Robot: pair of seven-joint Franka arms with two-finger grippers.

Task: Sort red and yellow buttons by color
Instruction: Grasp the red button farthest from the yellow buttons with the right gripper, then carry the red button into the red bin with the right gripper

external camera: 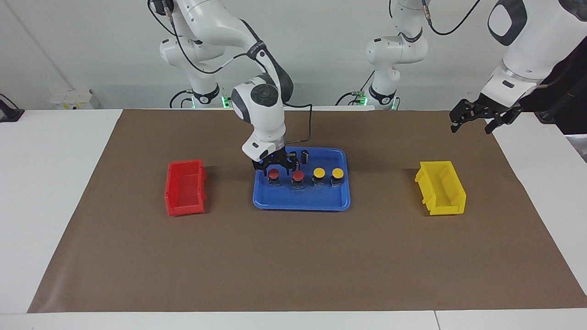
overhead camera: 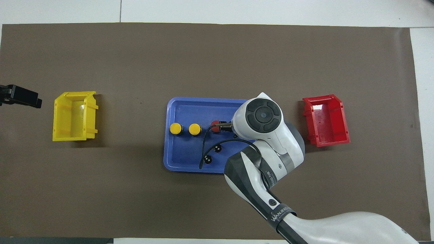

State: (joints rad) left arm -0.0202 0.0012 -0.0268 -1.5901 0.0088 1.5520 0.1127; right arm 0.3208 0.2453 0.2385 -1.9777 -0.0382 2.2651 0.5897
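Note:
Four buttons stand in a row on a blue tray (external camera: 302, 204). Two are red (external camera: 274, 173) (external camera: 298, 176) and two are yellow (external camera: 319, 173) (external camera: 338, 173). My right gripper (external camera: 274, 170) is low over the red button at the row's end toward the right arm. It is open, with one finger on each side of the cap. In the overhead view my right wrist hides that button. The other red button (overhead camera: 215, 124) and both yellow ones (overhead camera: 175, 128) (overhead camera: 195, 128) show there. My left gripper (external camera: 477, 121) waits, open and empty, in the air over the mat's edge.
A red bin (external camera: 185, 188) stands on the brown mat toward the right arm's end. A yellow bin (external camera: 441, 188) stands toward the left arm's end. Two small dark cylinders (overhead camera: 218, 147) (overhead camera: 207, 159) stand on the tray, nearer the robots than the buttons.

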